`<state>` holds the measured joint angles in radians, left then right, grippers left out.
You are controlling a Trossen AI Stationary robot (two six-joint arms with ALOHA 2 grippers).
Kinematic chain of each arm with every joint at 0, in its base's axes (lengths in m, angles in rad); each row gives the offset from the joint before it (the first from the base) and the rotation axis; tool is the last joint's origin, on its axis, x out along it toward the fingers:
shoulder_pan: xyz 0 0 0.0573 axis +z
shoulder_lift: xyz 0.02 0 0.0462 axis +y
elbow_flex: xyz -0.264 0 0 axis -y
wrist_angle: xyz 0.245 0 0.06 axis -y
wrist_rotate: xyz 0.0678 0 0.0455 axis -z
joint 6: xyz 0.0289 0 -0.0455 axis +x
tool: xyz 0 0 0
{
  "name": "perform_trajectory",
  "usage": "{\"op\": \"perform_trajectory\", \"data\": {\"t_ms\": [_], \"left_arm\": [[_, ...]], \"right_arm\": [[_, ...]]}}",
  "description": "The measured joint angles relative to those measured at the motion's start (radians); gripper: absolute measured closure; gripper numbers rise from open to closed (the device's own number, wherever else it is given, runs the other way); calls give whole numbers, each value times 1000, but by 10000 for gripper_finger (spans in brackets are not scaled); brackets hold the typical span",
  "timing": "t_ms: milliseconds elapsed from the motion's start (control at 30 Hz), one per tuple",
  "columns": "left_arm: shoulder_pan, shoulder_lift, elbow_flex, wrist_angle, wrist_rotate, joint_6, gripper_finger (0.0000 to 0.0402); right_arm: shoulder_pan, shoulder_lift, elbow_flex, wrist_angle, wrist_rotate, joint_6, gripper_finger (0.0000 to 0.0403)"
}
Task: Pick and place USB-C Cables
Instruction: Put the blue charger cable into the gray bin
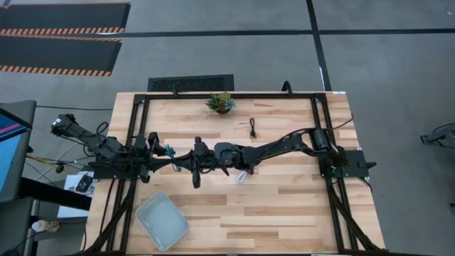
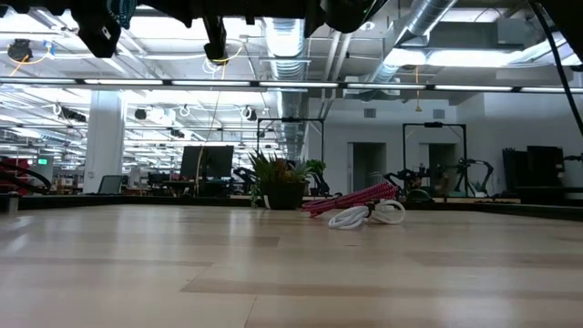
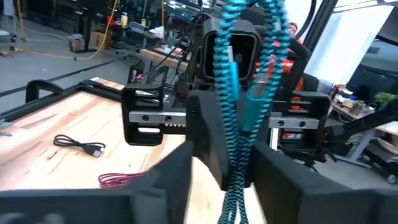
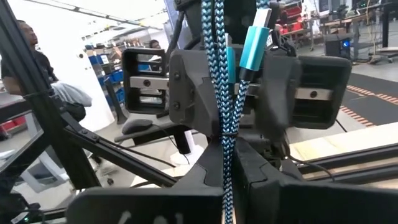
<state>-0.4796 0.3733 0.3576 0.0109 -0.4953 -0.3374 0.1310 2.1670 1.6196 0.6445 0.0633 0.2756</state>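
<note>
The teal braided USB-C cable point(image 3: 231, 93) is held above the table, pinched by the right gripper, with the left gripper facing it. The right gripper point(image 4: 227, 155) is clamped on the cable low down; the left gripper point(image 3: 233, 155) is still closing around the same strands. The black cable point(image 1: 253, 128), dark red cable point(image 2: 351, 198) and white cable point(image 2: 364, 215) are left lying on the wooden table point(image 1: 284, 206).

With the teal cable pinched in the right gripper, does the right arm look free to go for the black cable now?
Probably not yet: the right gripper is shut on the teal cable, so it would have to let go first. The black cable itself lies uncovered on the table.
</note>
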Motion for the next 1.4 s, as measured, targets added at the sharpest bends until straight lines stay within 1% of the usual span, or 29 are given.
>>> {"op": "perform_trajectory", "data": {"t_ms": [133, 167, 200, 300, 567, 800, 900, 1100, 1200, 1300, 1400], "left_arm": [[0, 0, 0, 1, 3, 0, 363], [0, 3, 0, 0, 2, 0, 380], [0, 9, 0, 0, 2, -2, 388], [0, 24, 0, 6, 2, -7, 388], [0, 69, 2, 8, -11, -26, 398], [1, 75, 0, -1, -47, -26, 400], [2, 74, 0, 0, -59, -26, 401], [2, 72, 0, 4, -85, -40, 401], [2, 72, 0, 4, -85, -60, 401], [3, 71, 0, 0, -69, -71, 401], [2, 71, 0, -13, -32, -90, 401]], "right_arm": [[0, 0, 0, -9, 6, 15, 390], [0, 0, 0, -12, 6, 15, 390], [0, 0, -1, -13, 6, 16, 390], [1, 0, -2, -17, 6, 41, 385], [2, 1, -3, -53, 21, 57, 346], [1, 1, 0, -134, 46, 66, 326], [2, 1, 0, -168, 44, 66, 301], [3, 1, 0, -212, 36, 65, 228], [5, -4, 0, -271, 29, 74, 198], [9, -30, -1, -373, 26, 74, 180], [14, -77, -1, -478, -7, 60, 174]]}}
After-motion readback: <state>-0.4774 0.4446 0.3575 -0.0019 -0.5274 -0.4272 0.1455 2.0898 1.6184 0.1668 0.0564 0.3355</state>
